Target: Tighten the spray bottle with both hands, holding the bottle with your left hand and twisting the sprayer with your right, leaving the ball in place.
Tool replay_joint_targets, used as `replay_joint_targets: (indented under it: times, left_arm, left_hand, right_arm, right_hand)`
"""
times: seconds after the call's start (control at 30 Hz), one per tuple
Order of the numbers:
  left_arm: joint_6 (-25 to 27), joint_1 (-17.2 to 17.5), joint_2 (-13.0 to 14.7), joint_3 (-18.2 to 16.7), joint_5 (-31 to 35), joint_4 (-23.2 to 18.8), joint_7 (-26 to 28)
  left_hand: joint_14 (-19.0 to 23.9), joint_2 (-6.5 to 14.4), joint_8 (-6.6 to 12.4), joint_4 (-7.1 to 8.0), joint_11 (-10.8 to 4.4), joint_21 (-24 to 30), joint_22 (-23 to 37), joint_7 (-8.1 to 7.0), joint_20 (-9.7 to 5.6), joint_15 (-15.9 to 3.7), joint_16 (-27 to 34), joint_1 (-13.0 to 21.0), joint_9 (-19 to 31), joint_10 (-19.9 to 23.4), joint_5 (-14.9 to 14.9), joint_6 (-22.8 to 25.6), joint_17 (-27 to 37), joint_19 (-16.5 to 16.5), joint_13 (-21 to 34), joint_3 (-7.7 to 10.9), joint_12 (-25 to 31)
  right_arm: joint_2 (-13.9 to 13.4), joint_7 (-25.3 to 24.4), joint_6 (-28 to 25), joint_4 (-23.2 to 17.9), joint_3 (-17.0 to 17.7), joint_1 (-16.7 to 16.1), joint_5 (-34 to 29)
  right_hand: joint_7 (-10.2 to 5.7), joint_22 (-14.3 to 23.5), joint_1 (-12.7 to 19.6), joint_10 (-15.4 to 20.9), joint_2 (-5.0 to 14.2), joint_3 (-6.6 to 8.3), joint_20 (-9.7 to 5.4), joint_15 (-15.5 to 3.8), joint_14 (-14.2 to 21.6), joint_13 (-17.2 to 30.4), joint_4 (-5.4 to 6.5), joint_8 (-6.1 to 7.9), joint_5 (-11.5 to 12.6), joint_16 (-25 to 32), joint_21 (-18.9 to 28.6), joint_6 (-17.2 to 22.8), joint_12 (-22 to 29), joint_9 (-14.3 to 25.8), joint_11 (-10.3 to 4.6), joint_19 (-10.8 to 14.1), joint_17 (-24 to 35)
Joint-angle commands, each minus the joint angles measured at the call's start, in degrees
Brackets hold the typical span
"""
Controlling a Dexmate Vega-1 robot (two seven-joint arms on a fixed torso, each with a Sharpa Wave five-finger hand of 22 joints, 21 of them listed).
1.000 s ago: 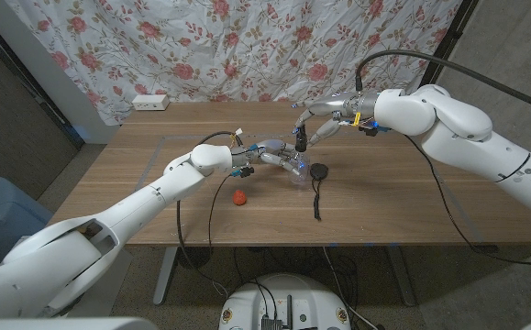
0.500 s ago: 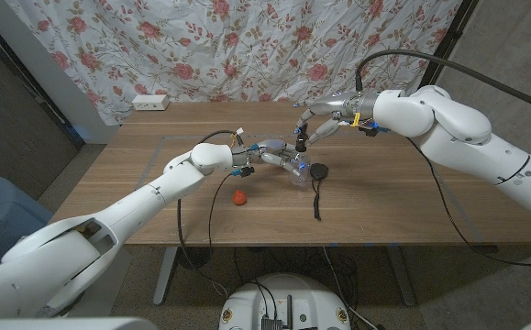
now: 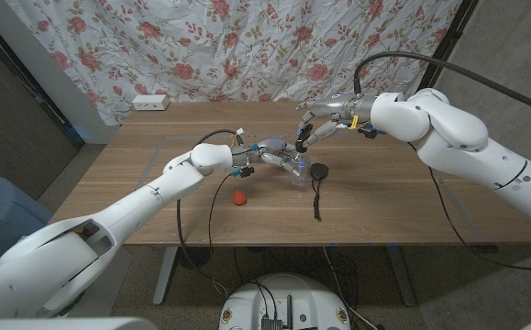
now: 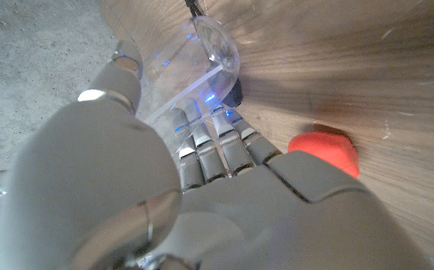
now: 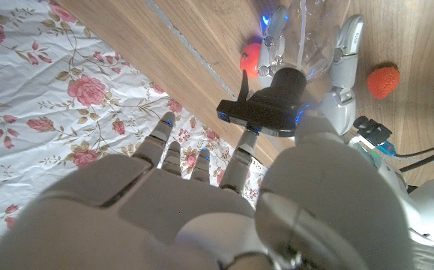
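fingers [image 5: 240,159] of my right hand [image 3: 313,126] pinch the black sprayer [image 5: 273,105]; my left hand [image 3: 263,158] grips the clear bottle [image 3: 294,170], red ball [image 3: 238,197] nearby.

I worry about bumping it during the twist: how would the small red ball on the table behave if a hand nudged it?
The red ball lies loose on the bare wooden table, touching nothing, so a nudge would probably send it rolling. It looks small beside the left hand, so likely light. Its outline in the left wrist view looks slightly lumpy, so it may wobble rather than roll straight.
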Motion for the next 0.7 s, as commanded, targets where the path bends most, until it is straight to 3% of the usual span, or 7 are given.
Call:
replay_joint_targets:
  times: [0.03, 0.27, 0.57, 0.6, 0.7]
  left_arm:
    - [-0.59, 0.27, -0.02, -0.23, 0.37, -0.08, 0.65]
    - [-0.66, 0.34, -0.24, -0.18, 0.43, 0.04, 0.87]
    - [-0.58, 0.37, -0.07, -0.24, 0.54, -0.18, 0.97]
    - [-0.64, 0.36, -0.09, -0.24, 0.53, -0.13, 0.96]
    - [-0.73, 0.28, -0.18, -0.19, 0.53, 0.01, 0.84]
  left_hand:
    - [0.65, 9.05, 19.23, 0.95, -3.86, 0.10, 0.13, -0.56, -1.90, -6.59, 0.07, -3.27, 0.15, 4.77, 0.32, 2.03, 0.02, 0.38, 1.36, 1.01, 1.37]
    - [0.69, 9.06, 19.26, 1.03, -3.87, 0.07, 0.13, -0.62, -1.89, -6.66, 0.01, -3.32, 0.15, 5.01, 0.33, 2.11, -0.04, 0.43, 1.39, 1.03, 1.47]
    - [0.68, 9.04, 19.26, 1.09, -3.98, 0.04, 0.13, -0.83, -1.91, -6.62, -0.06, -3.36, 0.15, 5.00, 0.33, 2.08, -0.06, 0.47, 1.43, 1.01, 1.46]
    - [0.70, 9.03, 19.24, 1.14, -3.95, 0.03, 0.13, -0.84, -1.93, -6.61, -0.08, -3.44, 0.15, 4.70, 0.32, 2.02, -0.08, 0.48, 1.43, 0.99, 1.33]
    - [0.72, 9.06, 19.29, 1.15, -3.95, 0.01, 0.13, -0.72, -1.93, -6.62, -0.11, -3.45, 0.15, 4.94, 0.33, 2.15, -0.11, 0.47, 1.44, 1.02, 1.42]
  right_arm:
    - [0.71, 0.58, -1.78, -1.47, -0.67, -0.84, -5.91]
    - [1.13, -0.44, -1.37, -1.57, -0.06, -1.78, -7.90]
    - [2.74, -2.42, -2.84, -2.07, -0.30, -3.66, -13.05]
    - [3.12, -2.61, -3.44, -2.24, -0.51, -3.96, -14.30]
    - [4.09, -3.29, -4.59, -2.52, -0.84, -4.81, -17.19]
  right_hand:
    - [0.37, 0.03, -0.87, 0.89, 0.06, -0.51, -0.19, 0.08, 0.77, 0.10, 0.19, 0.54, -0.11, 0.30, 0.53, 1.35, 0.37, 0.28, -0.18, 0.72, 0.35]
    - [1.08, 0.04, -2.43, 2.40, 0.20, -1.06, -0.35, -0.43, 1.65, 0.10, 0.37, 1.28, 0.01, 0.65, 0.58, 3.75, 0.46, 0.34, -0.25, 1.51, 0.43]
    - [0.47, 0.04, -3.75, 2.65, 0.40, -1.53, -0.82, -1.65, 3.59, 0.10, 0.13, 2.59, 0.33, 1.33, 0.76, 7.52, -0.12, 0.47, -0.24, 3.10, 0.46]
    - [0.26, 0.04, -4.60, 6.20, 0.48, -1.88, -0.84, -1.89, 4.32, 0.23, -0.09, 3.17, 0.67, 1.57, 0.60, 9.03, 0.79, 0.64, -0.94, 3.62, 0.42]
    - [0.14, 0.05, -4.94, 8.59, 0.91, -1.92, -1.55, -3.09, 5.88, 0.16, -0.46, 3.96, 0.94, 2.17, 0.81, 11.05, 1.06, 0.76, -1.26, 5.06, 0.46]
